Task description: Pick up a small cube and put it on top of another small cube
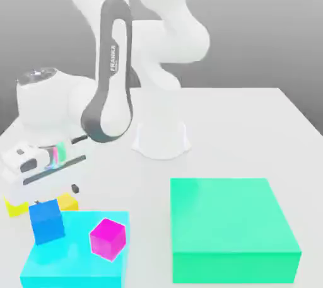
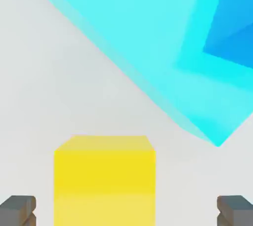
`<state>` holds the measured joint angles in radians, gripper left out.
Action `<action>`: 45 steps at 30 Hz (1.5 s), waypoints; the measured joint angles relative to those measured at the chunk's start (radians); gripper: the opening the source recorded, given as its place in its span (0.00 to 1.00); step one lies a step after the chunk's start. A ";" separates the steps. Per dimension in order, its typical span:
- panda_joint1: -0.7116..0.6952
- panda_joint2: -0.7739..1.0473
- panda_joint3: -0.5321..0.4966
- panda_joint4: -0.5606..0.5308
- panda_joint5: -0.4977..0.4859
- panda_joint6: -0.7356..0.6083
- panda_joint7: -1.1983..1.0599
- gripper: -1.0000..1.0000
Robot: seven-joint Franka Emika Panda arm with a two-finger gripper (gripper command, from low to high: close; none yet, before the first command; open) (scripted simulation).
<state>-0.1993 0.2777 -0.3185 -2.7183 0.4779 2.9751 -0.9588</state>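
Note:
The small cube [image 1: 68, 203], amber yellow, sits on the table behind the cyan block, partly hidden by the blue cube. In the hand view this small cube [image 2: 104, 180] lies between my two dark fingertips [image 2: 18, 210], with a gap on each side. My gripper [image 1: 55, 193] hangs low over it, open and holding nothing; in the hand view the gripper [image 2: 126, 211] straddles the cube. The other small cube [image 1: 46, 222], bright blue, stands on the flat cyan block [image 1: 69, 264], just in front of the amber one. From the hand, the blue cube [image 2: 232, 27] shows on the cyan block [image 2: 158, 52].
A paler yellow cube [image 1: 15, 207] lies at the exterior view's left, beside the gripper. A magenta cube [image 1: 107, 239] shares the cyan block with the blue cube. A big green block [image 1: 230, 230] fills the front right. The arm's white base [image 1: 161, 138] stands behind.

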 joint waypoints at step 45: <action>0.201 -0.174 -0.150 0.234 -0.386 -0.401 0.329 1.00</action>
<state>0.0021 0.1038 -0.4684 -2.4846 0.0919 2.5737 -0.6294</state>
